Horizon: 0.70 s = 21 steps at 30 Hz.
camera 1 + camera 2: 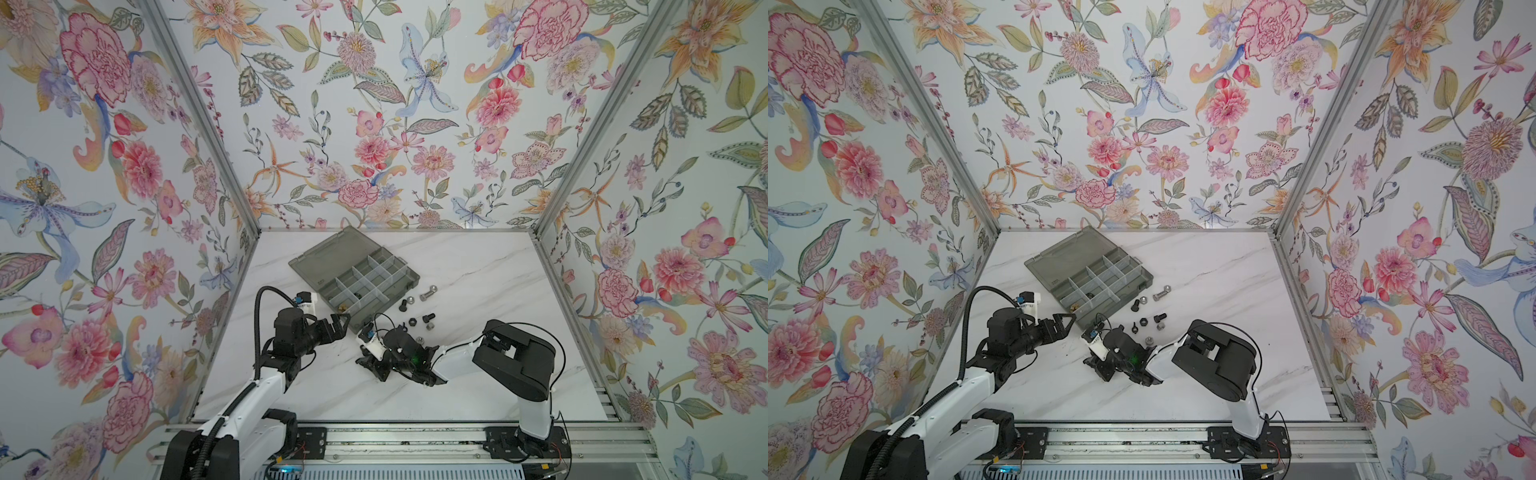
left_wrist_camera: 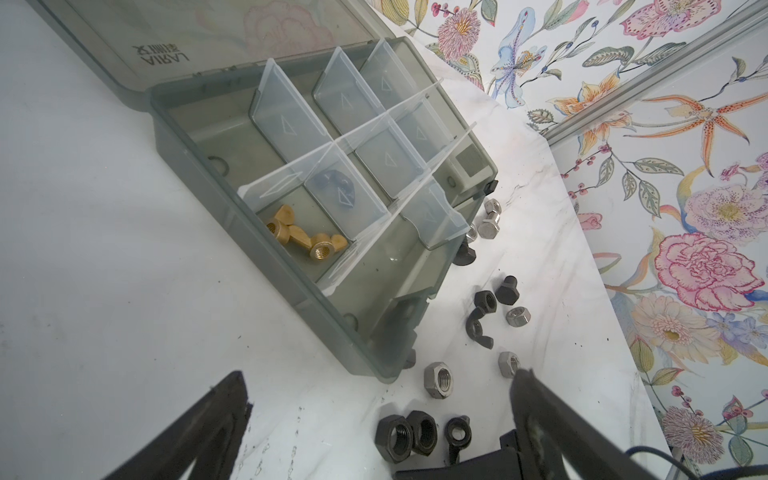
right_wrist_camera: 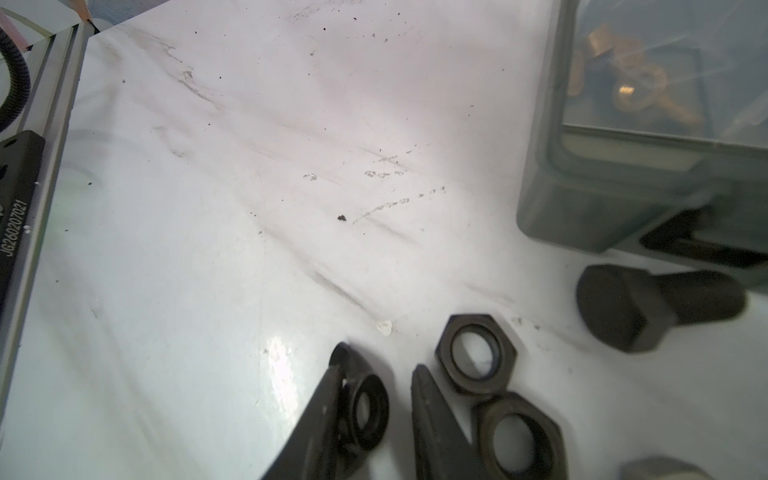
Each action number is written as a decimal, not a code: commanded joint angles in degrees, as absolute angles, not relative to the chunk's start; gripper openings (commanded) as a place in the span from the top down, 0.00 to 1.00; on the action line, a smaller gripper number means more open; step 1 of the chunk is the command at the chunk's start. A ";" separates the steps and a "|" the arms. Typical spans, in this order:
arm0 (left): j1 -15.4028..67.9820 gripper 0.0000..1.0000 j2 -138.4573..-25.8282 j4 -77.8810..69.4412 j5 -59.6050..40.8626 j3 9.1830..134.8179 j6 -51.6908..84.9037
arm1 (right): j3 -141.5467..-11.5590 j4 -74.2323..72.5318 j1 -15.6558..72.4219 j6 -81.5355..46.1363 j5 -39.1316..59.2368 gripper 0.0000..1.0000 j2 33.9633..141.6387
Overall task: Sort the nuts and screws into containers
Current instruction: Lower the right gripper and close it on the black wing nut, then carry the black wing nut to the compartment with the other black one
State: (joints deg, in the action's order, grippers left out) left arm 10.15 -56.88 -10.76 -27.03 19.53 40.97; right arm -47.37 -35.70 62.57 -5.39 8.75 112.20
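Left gripper [image 1: 338, 323] hangs wide open just beside the organizer box [image 1: 409, 275], holding nothing. My right gripper [image 3: 380, 359] is low over the table [image 3: 208, 208], jaws straddling a black wing nut [image 3: 368, 411]: 1 finger touches it, with a gap on the other side. 2 black hex nuts [image 3: 476, 353] sit just beside. 2 brass wing nuts [image 2: 305, 239] lie in an end compartment.

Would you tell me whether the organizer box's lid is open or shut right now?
Open. The lid lies folded back flat on the table beside the organizer box, leaving its divided compartments exposed from above.
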 commanded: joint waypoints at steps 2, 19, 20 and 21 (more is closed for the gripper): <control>10.55 0.01 -56.07 -10.77 -27.83 18.90 40.16 | -47.54 -35.92 62.93 -5.71 8.95 0.75 113.41; 10.55 0.00 -55.63 -10.61 -27.86 18.90 40.09 | -43.49 -40.11 59.05 -7.82 16.13 0.95 106.56; 10.55 0.01 -55.56 -10.42 -27.86 18.90 40.16 | -43.21 -40.39 58.53 -7.91 17.14 0.95 105.71; 10.48 0.01 -55.58 -10.53 -27.87 18.90 40.17 | -43.07 -40.35 57.88 -8.00 18.26 0.95 104.70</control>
State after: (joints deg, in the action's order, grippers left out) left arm 10.15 -56.23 -10.74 -27.03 19.40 40.97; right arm -43.81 -38.00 59.20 -6.92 14.37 108.33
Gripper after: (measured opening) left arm 0.994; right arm 0.079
